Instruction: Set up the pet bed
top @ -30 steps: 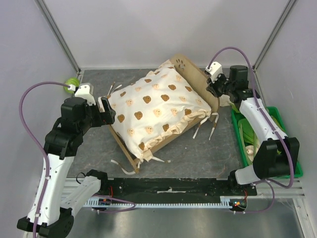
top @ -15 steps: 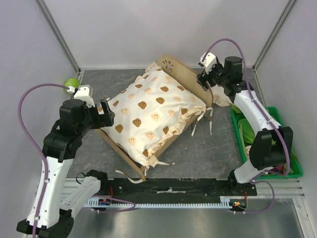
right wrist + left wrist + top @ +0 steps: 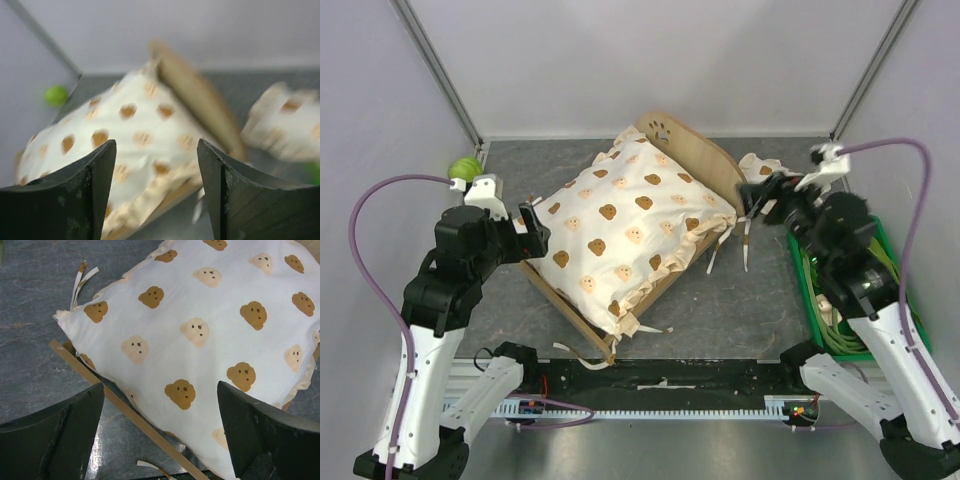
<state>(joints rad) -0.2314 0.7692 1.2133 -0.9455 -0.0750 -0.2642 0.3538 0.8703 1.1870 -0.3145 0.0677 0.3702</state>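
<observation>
While its foot points toward the near-left corner and its rounded headboard toward the far edge, the pet bed (image 3: 705,160) sits askew in the middle of the bench (image 3: 730,300). The cream bear-print cushion (image 3: 630,225) lies on the bed and hides its base, and its ties trail over the side rails onto the bench. The left gripper (image 3: 532,228) hovers just off the bed's left corner with its claw spread wide and gripping nothing; in the left wrist view the wooden rail (image 3: 125,410) and the cushion's corner (image 3: 200,330) show between the fingers. The right gripper (image 3: 760,195) hangs beside the headboard's right end, its claw apart and empty. Just beyond it a small frilled pillow (image 3: 758,164) lies on the bench near the far-right corner. A green ball (image 3: 463,168) rests in the far-left corner, and a green bin (image 3: 912,330) stands along the right edge, partly hidden by the right arm.
</observation>
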